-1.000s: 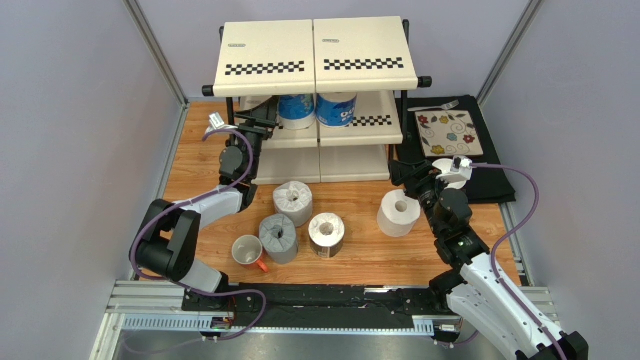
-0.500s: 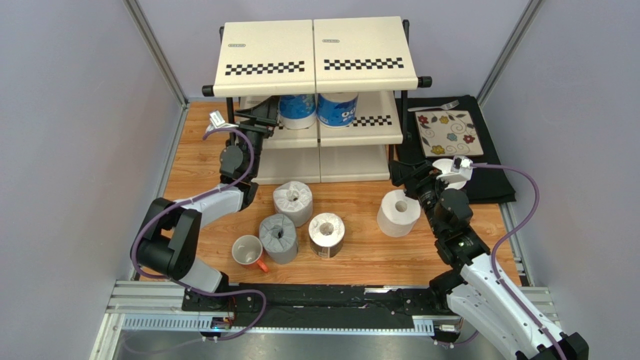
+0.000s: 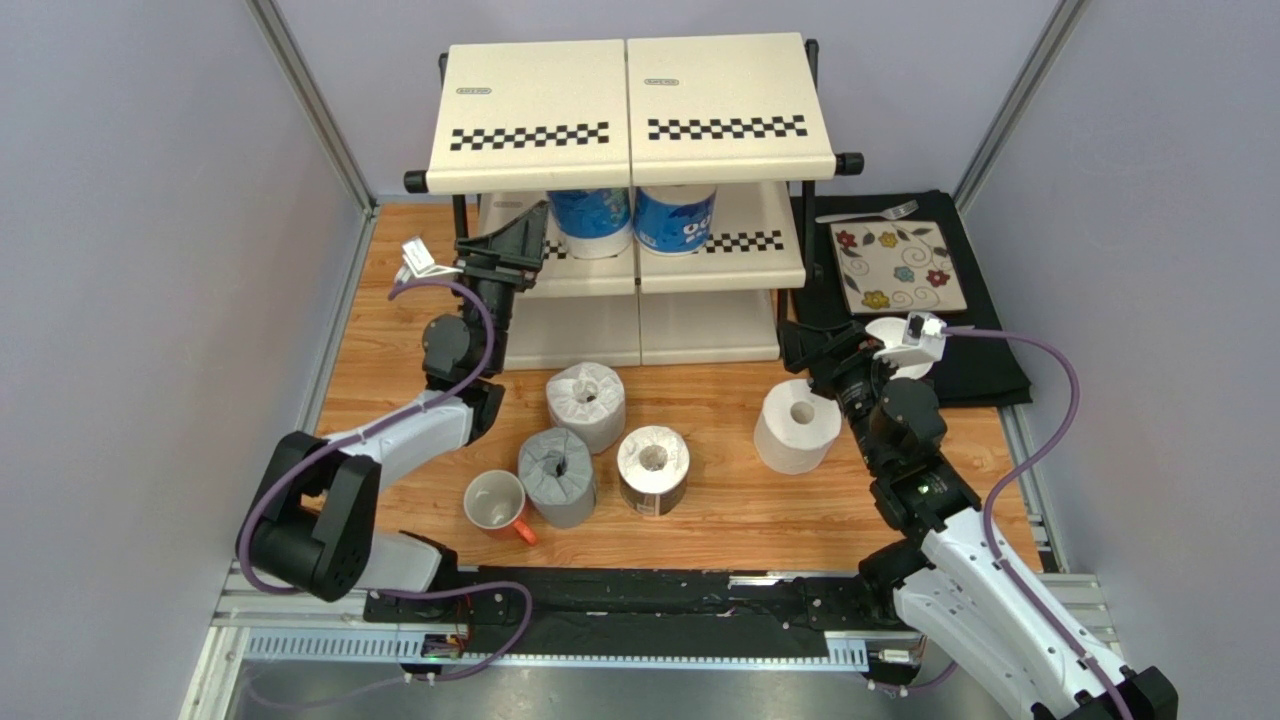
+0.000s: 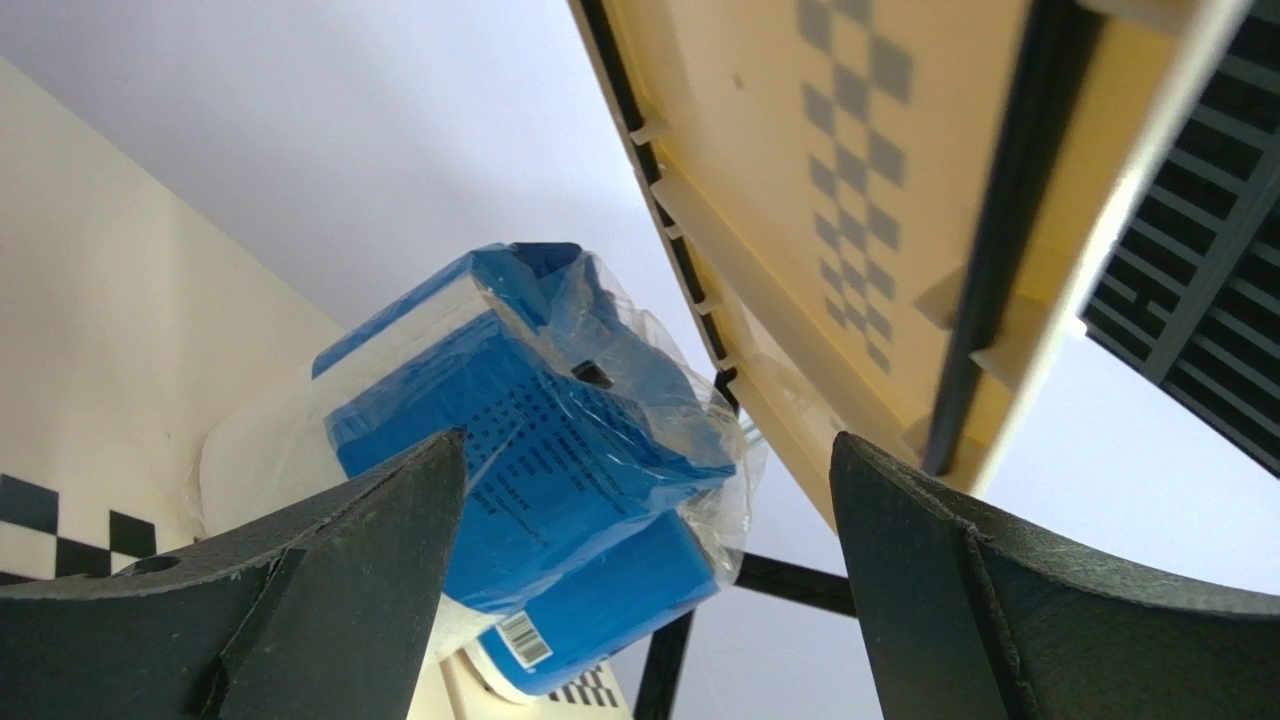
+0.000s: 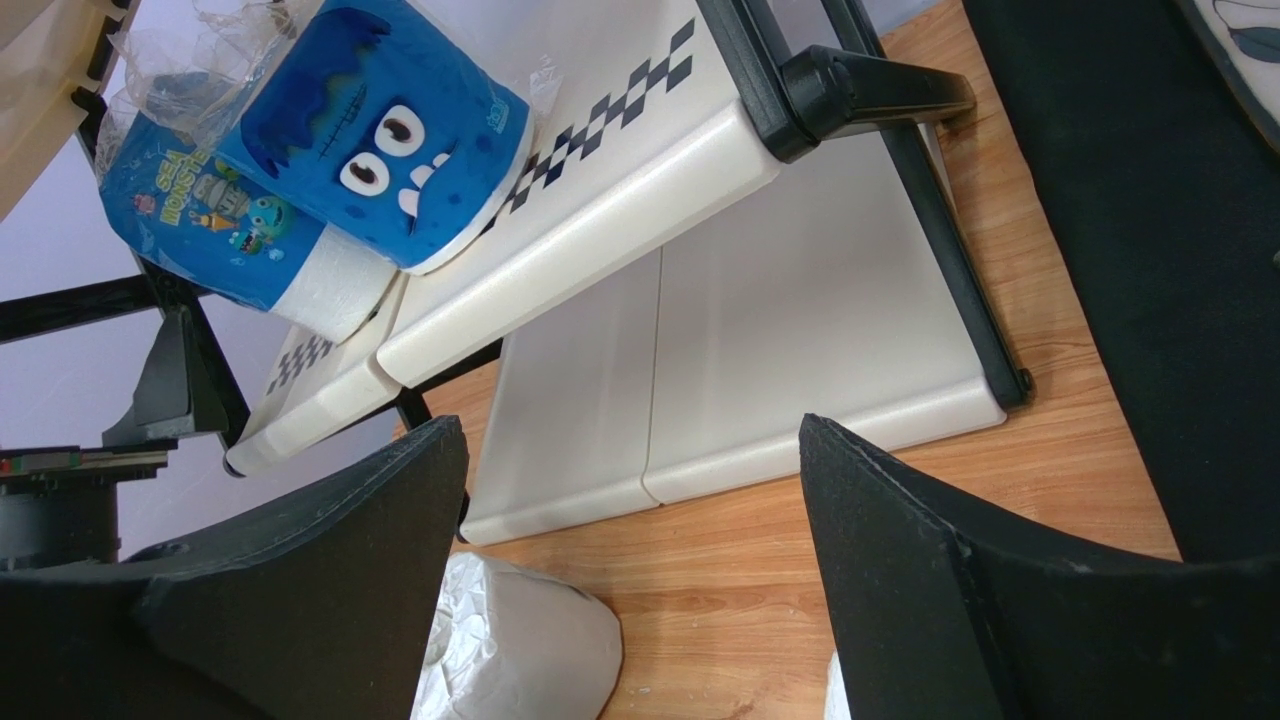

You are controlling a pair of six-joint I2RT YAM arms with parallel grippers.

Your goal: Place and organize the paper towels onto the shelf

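My left gripper (image 4: 646, 450) was spread and empty, the blue-wrapped roll (image 4: 511, 405) ahead between its fingers. Straight retreat advisable, clear of the shelf (image 4: 781, 180) panel beside them. Likewise my right gripper (image 5: 631, 435) was spread.

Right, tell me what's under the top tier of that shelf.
Two blue-printed wrapped paper towel rolls stand side by side on the middle tier, with the open left gripper beside the left one. The top tier covers their tops and the rear of that tier from above.
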